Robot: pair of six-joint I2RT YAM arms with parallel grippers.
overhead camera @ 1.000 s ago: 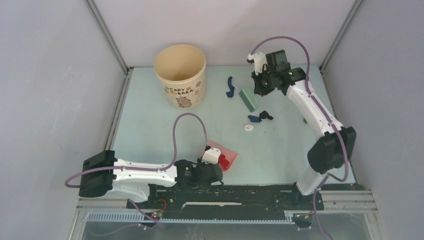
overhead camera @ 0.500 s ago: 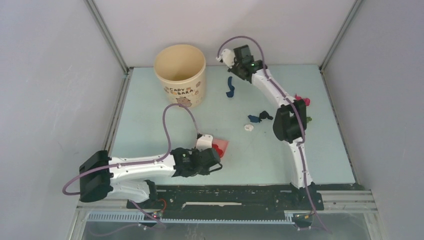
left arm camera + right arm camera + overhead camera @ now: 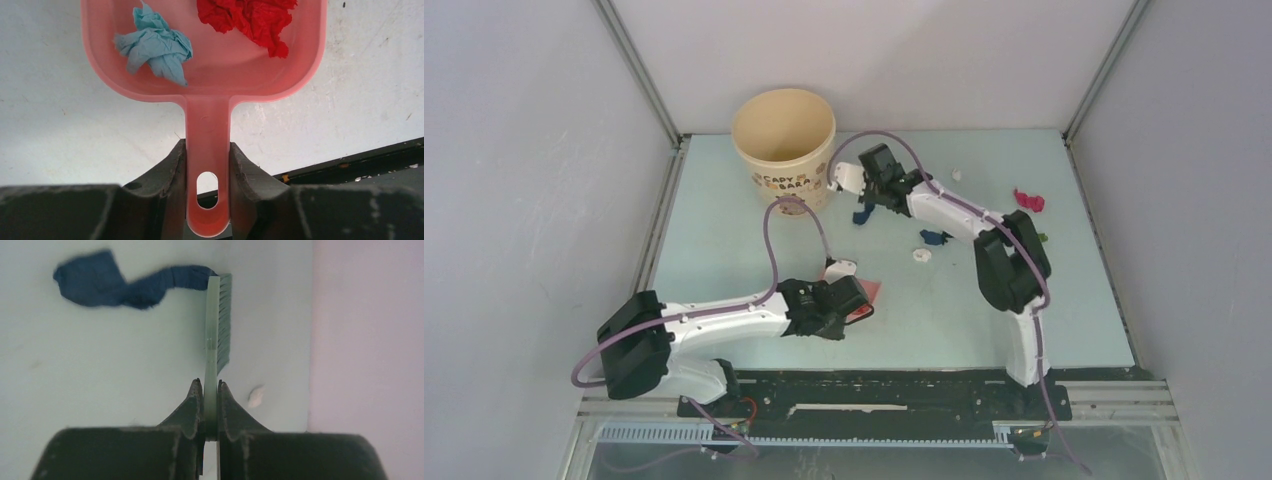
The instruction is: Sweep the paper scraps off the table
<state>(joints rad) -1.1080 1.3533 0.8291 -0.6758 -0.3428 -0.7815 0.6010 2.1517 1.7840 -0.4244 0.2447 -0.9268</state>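
The pink dustpan [image 3: 207, 135] was the one container with anything visible in it. Two paper scraps lay in its tray: a crumpled teal one [image 3: 155, 47] toward the left wall and a larger red one [image 3: 250, 20] toward the right, the two well apart. The left jaws pinched the dustpan's handle from both sides, just above its hanging hole, and the tray sat over the near middle of the counter [image 3: 724, 230].

The cream cup [image 3: 783, 150] stood upright near the far left corner. From above, its pale inner wall and printed outer side showed.

The right jaws were pressed on the thin handle of the grey-green hand brush [image 3: 218, 325], which pointed away from the wrist with its bristles facing right. The far end of the brush touched one end of a long navy strip [image 3: 100, 285], and the rest of the strip trailed off to the left. This was just to the right of the cup. A small white bit [image 3: 255, 397] lay on the bristle side of the brush.

More scraps were loose on the counter: a blue one [image 3: 935, 237] with a white one [image 3: 920, 254] just nearer, a magenta one [image 3: 1028, 200] close to the right rail, and a tiny green one [image 3: 1042, 237] near it.
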